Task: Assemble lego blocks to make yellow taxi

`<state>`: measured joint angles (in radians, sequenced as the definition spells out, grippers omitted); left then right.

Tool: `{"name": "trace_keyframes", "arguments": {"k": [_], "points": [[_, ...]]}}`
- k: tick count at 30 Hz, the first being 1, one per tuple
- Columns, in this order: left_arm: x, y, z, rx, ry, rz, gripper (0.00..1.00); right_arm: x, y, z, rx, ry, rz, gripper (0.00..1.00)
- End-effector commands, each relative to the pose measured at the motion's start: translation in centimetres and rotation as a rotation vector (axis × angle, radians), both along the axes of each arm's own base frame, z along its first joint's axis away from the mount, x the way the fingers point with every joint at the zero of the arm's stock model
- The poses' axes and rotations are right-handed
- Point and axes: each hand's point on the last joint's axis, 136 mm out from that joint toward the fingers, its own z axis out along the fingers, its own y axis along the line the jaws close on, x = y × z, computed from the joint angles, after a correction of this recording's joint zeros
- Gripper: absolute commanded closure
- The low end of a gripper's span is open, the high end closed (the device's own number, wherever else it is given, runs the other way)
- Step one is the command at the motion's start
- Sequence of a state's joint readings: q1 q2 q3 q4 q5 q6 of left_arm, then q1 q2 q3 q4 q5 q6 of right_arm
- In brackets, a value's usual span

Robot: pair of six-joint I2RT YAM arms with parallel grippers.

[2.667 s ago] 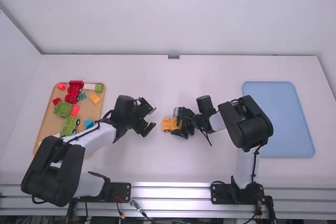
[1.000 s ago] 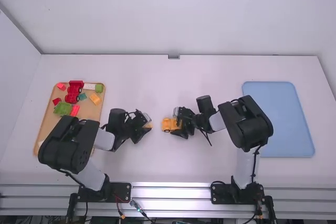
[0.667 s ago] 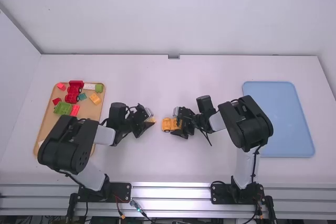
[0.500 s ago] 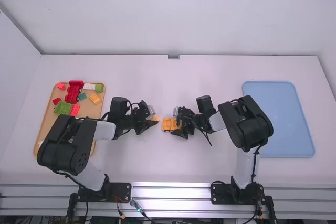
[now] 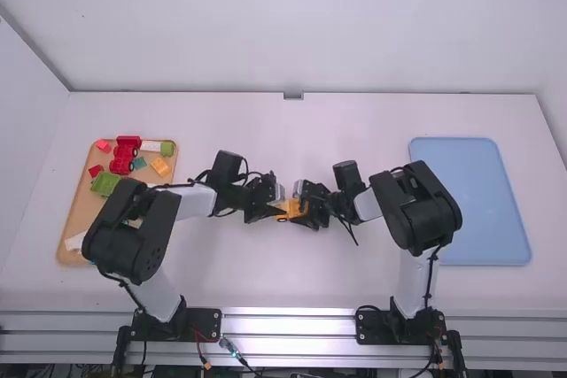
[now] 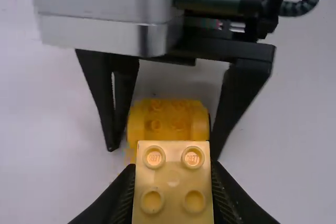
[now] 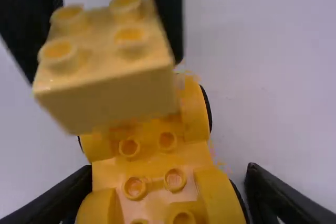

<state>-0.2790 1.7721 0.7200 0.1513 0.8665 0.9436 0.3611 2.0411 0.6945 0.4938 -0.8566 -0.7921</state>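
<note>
While the chassis [image 5: 294,210] is at mid-table: the left gripper [image 5: 278,211] has been brought rightward since half a second ago, from just beside it to over its left end; the right gripper [image 5: 304,211] has been kept in place.
Left jaws: closed on a pale yellow block [image 6: 173,182], carried with its studs up.
Right jaws: closing on the chassis, one on each side.
Chassis axis: laid left to right across the table [image 5: 354,281], its ends toward the two grippers; which end is the front cannot be told.
Block and chassis: overlapped in the right wrist view; whether they are touching cannot be told.
Hidden: the chassis's left end is covered in the high view; its near end is cut off by the right wrist view's bottom edge, as is the block's near side in the left wrist view.
Tray [image 5: 65,238]: partly covered by the left arm.
</note>
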Motion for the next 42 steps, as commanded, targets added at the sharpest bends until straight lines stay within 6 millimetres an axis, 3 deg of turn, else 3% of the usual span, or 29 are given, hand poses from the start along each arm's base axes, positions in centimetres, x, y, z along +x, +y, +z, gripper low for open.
{"name": "trace_keyframes", "arguments": {"k": [1, 5, 15, 24, 28, 29, 30, 31, 38, 42], "points": [[-0.3, -0.4, -0.4, 0.002, -0.008, -0.031, 0.78, 0.2, 0.1, -0.2, 0.004, 0.005, 0.002, 0.39], [-0.2, -0.3, -1.0, 0.012, -0.007, -0.032, 0.78, 0.1, 0.1, -0.2, 0.004, 0.006, 0.004, 0.48], [0.9, 0.1, -1.9, 0.060, -0.047, 0.000, 0.79, 0.1, 0.1, -0.2, 0.003, 0.014, 0.001, 0.48], [0.3, 0.3, -2.9, 0.080, -0.035, -0.024, 0.80, 0.1, 0.1, -0.2, 0.002, 0.013, 0.001, 0.47], [0.3, 0.2, -2.9, 0.078, -0.039, -0.026, 0.68, 0.1, 0.1, -0.2, 0.002, 0.012, 0.001, 0.47], [0.3, 0.2, -2.8, 0.076, -0.038, -0.023, 0.59, 0.1, 0.1, -0.2, 0.003, 0.012, 0.001, 0.47], [0.5, 0.1, -2.8, 0.073, -0.039, -0.019, 0.37, 0.1, 0.1, -0.2, 0.003, 0.013, 0.001, 0.46], [0.5, 0.1, -2.6, 0.067, -0.040, -0.018, 0.30, 0.1, 0.1, -0.2, 0.003, 0.013, 0.001, 0.47], [1.6, -0.1, -1.6, 0.035, -0.034, 0.037, 0.30, 0.1, 0.1, -0.2, 0.003, 0.013, 0.001, 0.46], [1.2, -0.7, 1.2, -0.049, -0.050, 0.004, 0.34, 0.1, 0.1, -0.2, 0.002, 0.013, 0.001, 0.46]]}}
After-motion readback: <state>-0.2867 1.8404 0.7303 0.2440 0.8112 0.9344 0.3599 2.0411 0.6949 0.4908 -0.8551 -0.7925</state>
